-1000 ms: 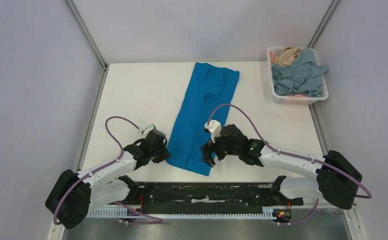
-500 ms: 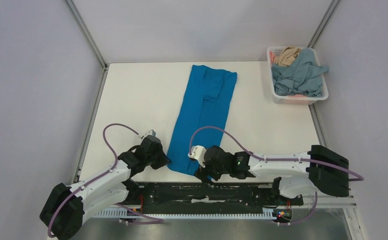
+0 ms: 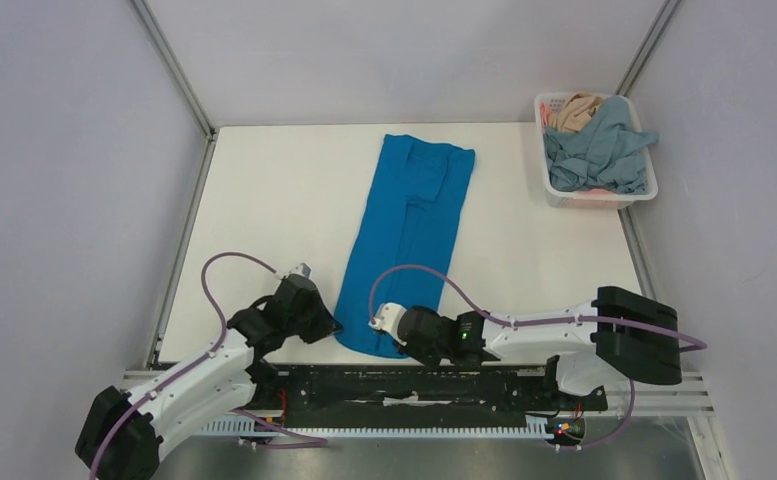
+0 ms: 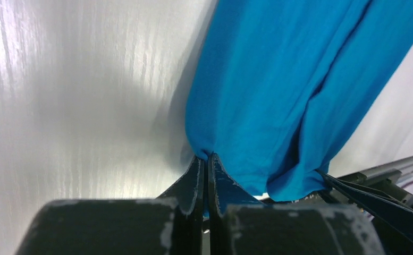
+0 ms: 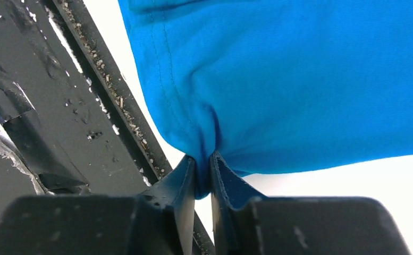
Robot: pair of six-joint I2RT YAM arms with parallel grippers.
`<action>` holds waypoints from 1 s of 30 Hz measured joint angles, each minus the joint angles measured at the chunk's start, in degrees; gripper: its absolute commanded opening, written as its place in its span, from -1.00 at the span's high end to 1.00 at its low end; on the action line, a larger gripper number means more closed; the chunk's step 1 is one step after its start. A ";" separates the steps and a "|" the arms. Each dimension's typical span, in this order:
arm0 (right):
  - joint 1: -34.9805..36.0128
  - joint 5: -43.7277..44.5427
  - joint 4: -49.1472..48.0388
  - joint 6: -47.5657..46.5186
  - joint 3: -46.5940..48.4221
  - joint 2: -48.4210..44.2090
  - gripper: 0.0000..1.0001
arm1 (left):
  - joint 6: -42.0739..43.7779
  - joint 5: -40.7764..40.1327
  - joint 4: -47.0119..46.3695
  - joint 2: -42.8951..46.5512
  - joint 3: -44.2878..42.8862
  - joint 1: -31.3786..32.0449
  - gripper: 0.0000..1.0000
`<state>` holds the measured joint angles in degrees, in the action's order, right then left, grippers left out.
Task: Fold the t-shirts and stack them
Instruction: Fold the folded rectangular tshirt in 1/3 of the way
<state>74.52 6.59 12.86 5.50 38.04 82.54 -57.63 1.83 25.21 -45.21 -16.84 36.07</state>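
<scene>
A vivid blue t-shirt (image 3: pixel 409 235), folded into a long narrow strip, lies lengthwise down the middle of the white table. My left gripper (image 3: pixel 332 326) is shut on its near left corner, the cloth (image 4: pixel 278 90) bunching at the tips (image 4: pixel 204 157). My right gripper (image 3: pixel 392 345) pinches the near right corner, blue fabric (image 5: pixel 300 79) squeezed between its fingers (image 5: pixel 203 159). A grey-blue t-shirt (image 3: pixel 596 152) and a tan t-shirt (image 3: pixel 574 110) lie crumpled in the basket.
The white slotted basket (image 3: pixel 556 196) stands at the far right corner of the table. Grey walls close in left, right and behind. The black base rail (image 3: pixel 414 385) runs along the near edge, just below the shirt's hem.
The right gripper slid down to the shirt's near right corner and closed on it. The left gripper shut on the near left corner. The shirt's hem pulled slightly toward the near edge.
</scene>
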 measured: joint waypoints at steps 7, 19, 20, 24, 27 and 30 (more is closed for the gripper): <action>6.12 2.08 2.80 1.29 -0.11 -2.51 1.00 | -1.03 4.20 1.81 11.76 3.28 0.00 0.95; 2.32 14.91 3.39 4.39 0.22 -10.88 1.00 | -3.19 3.93 -6.84 9.33 0.72 0.00 0.96; 0.87 15.91 3.32 4.37 0.37 -10.93 1.00 | -3.19 2.69 -8.83 4.00 -2.40 0.00 0.95; -5.14 19.69 2.16 3.87 0.98 -10.99 1.00 | -3.15 0.63 -12.48 -5.99 -8.63 0.00 0.96; -10.08 22.47 0.59 3.21 1.33 -10.97 1.00 | -3.15 -1.90 -17.14 -15.02 -14.16 -0.11 0.96; -14.80 24.46 -1.11 2.05 1.70 -10.58 1.00 | -2.99 -3.34 -19.71 -21.53 -18.32 -0.81 0.96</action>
<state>59.72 31.05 11.75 7.55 39.75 71.96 -60.62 -1.52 5.50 -66.74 -35.16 35.27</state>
